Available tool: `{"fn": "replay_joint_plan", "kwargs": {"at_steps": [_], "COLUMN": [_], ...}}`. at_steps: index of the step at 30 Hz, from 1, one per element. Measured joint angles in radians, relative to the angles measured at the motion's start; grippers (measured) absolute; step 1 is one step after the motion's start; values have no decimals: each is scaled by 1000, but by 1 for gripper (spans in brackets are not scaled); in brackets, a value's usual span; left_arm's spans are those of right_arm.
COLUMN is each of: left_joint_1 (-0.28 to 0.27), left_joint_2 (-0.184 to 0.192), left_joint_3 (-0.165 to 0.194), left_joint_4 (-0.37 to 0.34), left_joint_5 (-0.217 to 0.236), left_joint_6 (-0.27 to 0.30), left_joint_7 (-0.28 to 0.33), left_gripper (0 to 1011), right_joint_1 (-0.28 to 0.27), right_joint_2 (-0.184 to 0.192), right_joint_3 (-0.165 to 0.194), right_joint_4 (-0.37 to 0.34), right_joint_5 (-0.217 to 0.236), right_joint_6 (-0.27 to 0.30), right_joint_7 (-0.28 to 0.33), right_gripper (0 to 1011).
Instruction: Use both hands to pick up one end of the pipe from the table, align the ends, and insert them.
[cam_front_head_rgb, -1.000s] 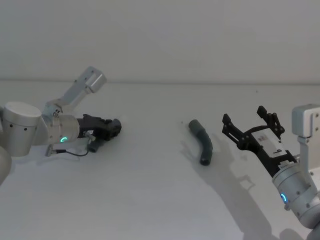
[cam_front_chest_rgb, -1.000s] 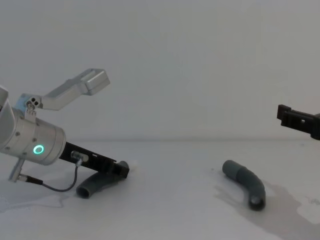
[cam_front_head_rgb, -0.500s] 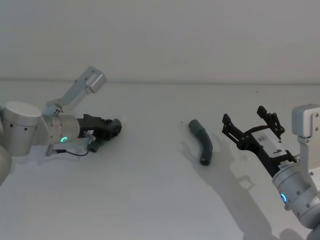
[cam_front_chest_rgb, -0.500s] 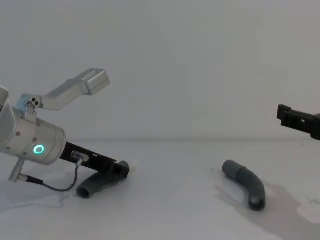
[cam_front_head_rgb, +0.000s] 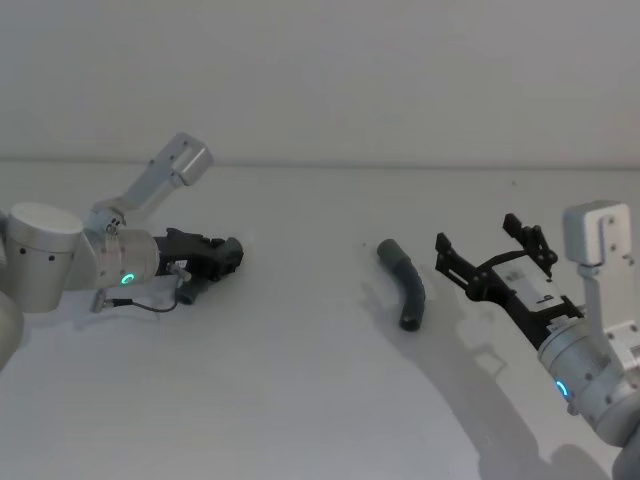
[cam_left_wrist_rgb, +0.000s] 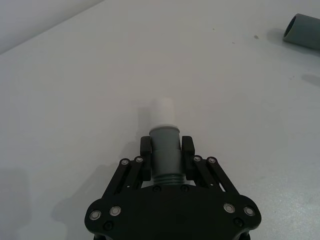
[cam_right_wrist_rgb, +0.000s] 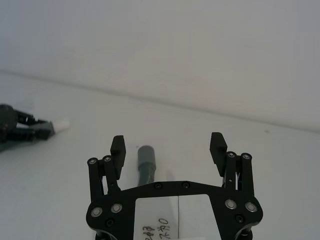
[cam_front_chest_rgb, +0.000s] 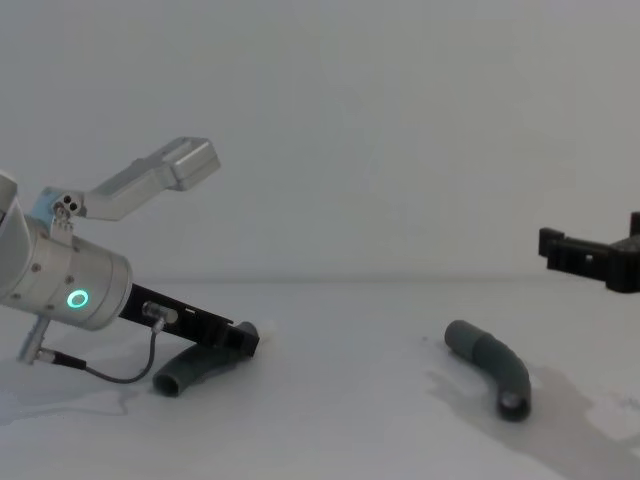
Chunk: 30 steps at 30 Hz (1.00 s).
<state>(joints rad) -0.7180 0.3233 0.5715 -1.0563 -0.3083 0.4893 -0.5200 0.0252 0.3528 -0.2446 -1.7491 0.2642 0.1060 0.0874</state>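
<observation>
The left gripper (cam_left_wrist_rgb: 166, 150) is clamped on the grey collar (cam_left_wrist_rgb: 165, 145) of one pipe piece (cam_front_chest_rgb: 188, 368), low over the left side of the table (cam_front_head_rgb: 300, 400), with the whitish tip (cam_left_wrist_rgb: 162, 111) poking out ahead of it (gripping that close to the end should leave the tip free to enter the other piece); the ribbed body trails beneath the wrist, its far end apparently resting on the table; the right gripper (cam_front_head_rgb: 478, 235), spread wide and holding nothing, hovers just right of the second piece (cam_front_head_rgb: 405, 285), which lies loose mid-table; it looks lined up to straddle that piece next
</observation>
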Motion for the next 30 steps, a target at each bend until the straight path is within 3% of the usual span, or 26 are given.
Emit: {"fn": "replay_joint_plan", "kwargs": {"at_steps": [15,30], "left_joint_1": [0,0], "left_joint_2": [0,0], "left_joint_3": [0,0], "left_joint_4": [0,0], "left_joint_5": [0,0], "left_joint_6": [0,0], "left_joint_7": [0,0], "left_gripper": [343,343], "right_joint_1": [120,222], "right_joint_2": [11,-1], "right_joint_3": [-60,-102], "right_joint_4": [84,167], "right_joint_5": [-29,-44], "right_joint_6": [213,339], "right_joint_7": [61,115], "right_gripper": [1002,1001]}}
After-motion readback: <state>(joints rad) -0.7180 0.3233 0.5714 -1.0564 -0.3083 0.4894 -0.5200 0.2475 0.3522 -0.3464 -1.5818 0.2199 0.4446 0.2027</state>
